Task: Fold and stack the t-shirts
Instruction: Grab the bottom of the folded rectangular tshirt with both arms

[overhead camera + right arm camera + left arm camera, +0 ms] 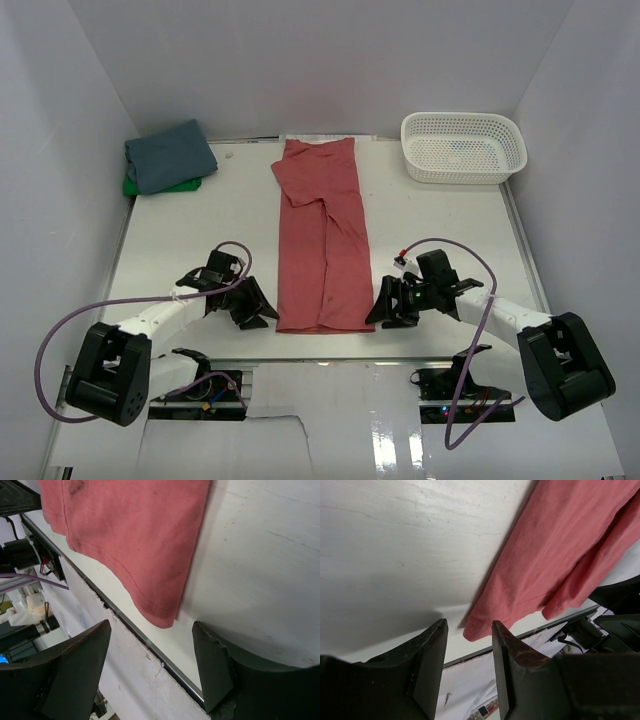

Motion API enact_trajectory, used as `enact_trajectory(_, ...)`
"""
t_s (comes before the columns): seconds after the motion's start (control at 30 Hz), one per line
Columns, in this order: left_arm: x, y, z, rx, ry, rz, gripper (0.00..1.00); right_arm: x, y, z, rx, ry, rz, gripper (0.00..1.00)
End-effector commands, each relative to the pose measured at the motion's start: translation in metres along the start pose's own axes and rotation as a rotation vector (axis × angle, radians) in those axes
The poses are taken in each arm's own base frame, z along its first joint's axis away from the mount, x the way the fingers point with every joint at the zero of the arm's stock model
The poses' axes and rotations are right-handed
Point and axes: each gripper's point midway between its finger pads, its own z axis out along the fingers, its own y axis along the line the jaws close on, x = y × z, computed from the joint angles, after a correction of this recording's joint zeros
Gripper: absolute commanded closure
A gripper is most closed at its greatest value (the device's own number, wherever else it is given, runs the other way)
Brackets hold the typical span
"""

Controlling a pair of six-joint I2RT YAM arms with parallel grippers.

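The coral-red t-shirt (322, 240) lies flat on the table as a long narrow strip, running from the back toward the near edge. My left gripper (267, 312) sits just left of its near left corner (479, 627). It is open, and the corner lies just ahead of the gap with nothing pinched. My right gripper (377, 309) is open beside the near right corner (162, 615), also apart from the cloth. The slate-blue t-shirt (170, 155) lies folded at the back left on top of the bright green t-shirt (150, 186).
A white mesh basket (463, 147) stands at the back right. The table's near edge (150, 642) runs close under both grippers, with the arm bases and cables below it. White walls close in the table on the left, back and right.
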Motion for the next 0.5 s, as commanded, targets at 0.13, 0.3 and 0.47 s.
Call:
enact_trajectory(0.13,0.0,-0.006,0.02,0.011,-0.003,-0.009,0.49,0.006,-0.007,0.014,0.032,0.018,0.007,0.28)
enact_trajectory(0.3,-0.006,-0.01,0.026,0.006,-0.01,0.0,0.49,0.006,-0.011,0.019,0.037,0.033,0.013,0.35)
enact_trajectory(0.47,-0.008,-0.013,0.028,0.003,-0.008,0.006,0.49,0.007,-0.012,0.023,0.032,0.043,0.02,0.44)
